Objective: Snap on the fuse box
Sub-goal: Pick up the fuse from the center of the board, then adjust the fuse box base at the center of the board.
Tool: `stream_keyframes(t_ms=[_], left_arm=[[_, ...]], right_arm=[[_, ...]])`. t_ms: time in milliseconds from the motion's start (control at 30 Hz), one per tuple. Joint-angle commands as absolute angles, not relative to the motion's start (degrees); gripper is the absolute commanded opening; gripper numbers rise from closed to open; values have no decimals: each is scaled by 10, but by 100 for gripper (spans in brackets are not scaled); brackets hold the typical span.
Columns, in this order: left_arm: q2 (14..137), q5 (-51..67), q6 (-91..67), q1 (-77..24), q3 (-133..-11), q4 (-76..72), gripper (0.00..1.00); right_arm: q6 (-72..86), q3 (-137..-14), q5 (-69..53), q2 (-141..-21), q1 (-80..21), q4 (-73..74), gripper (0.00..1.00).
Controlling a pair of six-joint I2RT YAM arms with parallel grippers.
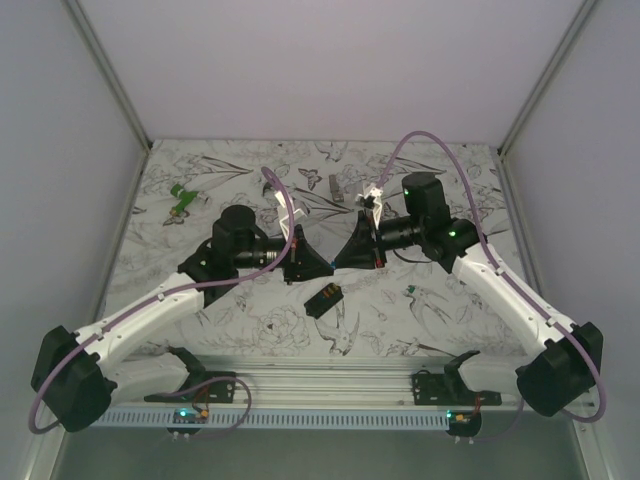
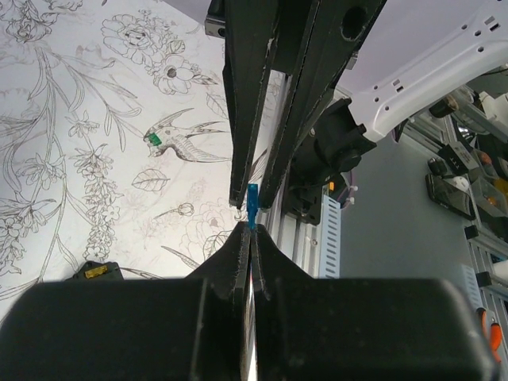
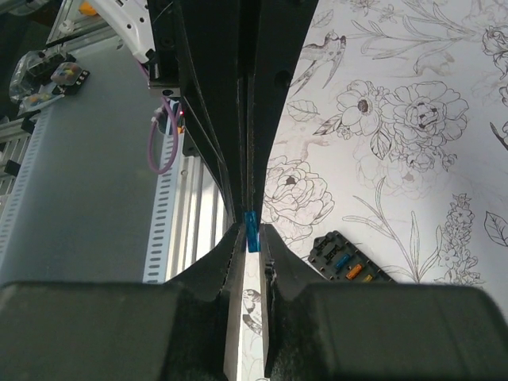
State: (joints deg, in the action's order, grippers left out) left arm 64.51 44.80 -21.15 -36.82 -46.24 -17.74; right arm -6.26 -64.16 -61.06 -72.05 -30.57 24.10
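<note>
The fuse box (image 1: 324, 298) lies flat on the flower-print table just below the two gripper tips; it shows as a black box with small blue and orange fuses (image 3: 349, 262), and its edge shows in the left wrist view (image 2: 97, 271). Above it my two grippers meet tip to tip. My left gripper (image 2: 251, 232) is shut on a small blue fuse (image 2: 252, 203), which sticks out of its tips. My right gripper (image 3: 252, 234) has its jaws narrowly apart, with the same blue fuse (image 3: 252, 230) filling the gap between their tips. Neither gripper touches the fuse box.
A green plastic piece (image 1: 183, 200) lies at the far left and a thin dark stick (image 1: 333, 185) at the back middle. A tiny green bit (image 1: 410, 290) lies right of the fuse box. The aluminium rail (image 1: 330, 385) runs along the near edge.
</note>
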Motion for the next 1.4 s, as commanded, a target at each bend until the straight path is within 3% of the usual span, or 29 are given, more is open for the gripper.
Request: stream_keyframes(t_ms=[0, 200, 267, 433, 533, 733, 1167, 1367], left_arm=[[649, 451, -203, -374, -481, -181, 0], [655, 440, -208, -375, -485, -177, 1], [655, 421, -213, -375, -484, -172, 13], [648, 372, -216, -373, -471, -143, 26], [631, 306, -235, -368, -441, -124, 43], [595, 201, -301, -335, -375, -67, 62], [620, 164, -395, -289, -298, -16, 73], [648, 159, -408, -273, -293, -16, 87]], right_arm=[[-81, -663, -621, -722, -310, 248, 14], [-86, -662, -615, -719, -311, 251, 0], [-83, -660, -590, -716, -311, 251, 0], [-56, -649, -515, -710, -313, 238, 0], [-31, -623, -427, -704, -329, 216, 0], [25, -551, -268, -694, -385, 140, 0], [120, -431, -17, -739, -537, -37, 0], [139, -418, 59, -786, -596, -79, 0]])
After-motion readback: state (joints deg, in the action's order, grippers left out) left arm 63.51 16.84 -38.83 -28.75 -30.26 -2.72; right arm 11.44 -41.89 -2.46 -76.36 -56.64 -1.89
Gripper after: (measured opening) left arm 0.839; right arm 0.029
